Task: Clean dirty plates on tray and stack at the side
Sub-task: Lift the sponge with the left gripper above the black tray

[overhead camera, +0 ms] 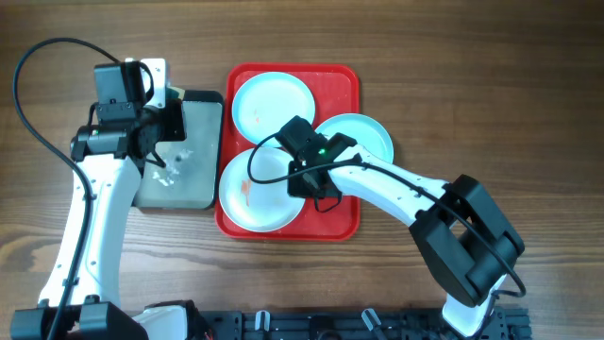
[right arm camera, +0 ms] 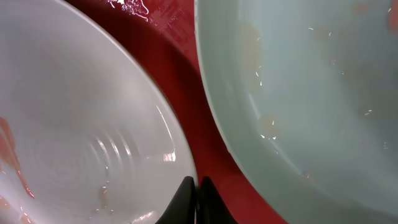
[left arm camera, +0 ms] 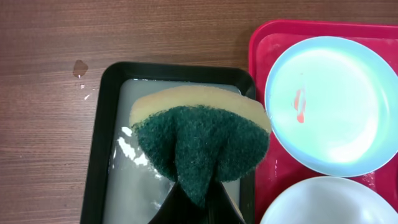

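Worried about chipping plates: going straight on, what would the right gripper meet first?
The white plate, whose rim is already between the right gripper's fingers.

There were three round pale plates with light blue rims (overhead camera: 274, 104). There was one big red plastic tray with rounded corners (overhead camera: 340, 219). There was one smaller dark grey metal tray (overhead camera: 189, 184). There was one yellow sponge with a green scrubbing side (left arm camera: 199, 134). There were two white and black robot arms, a left arm (overhead camera: 94, 217) and a right arm (overhead camera: 396, 187). There was one brown wooden table (overhead camera: 528, 94).
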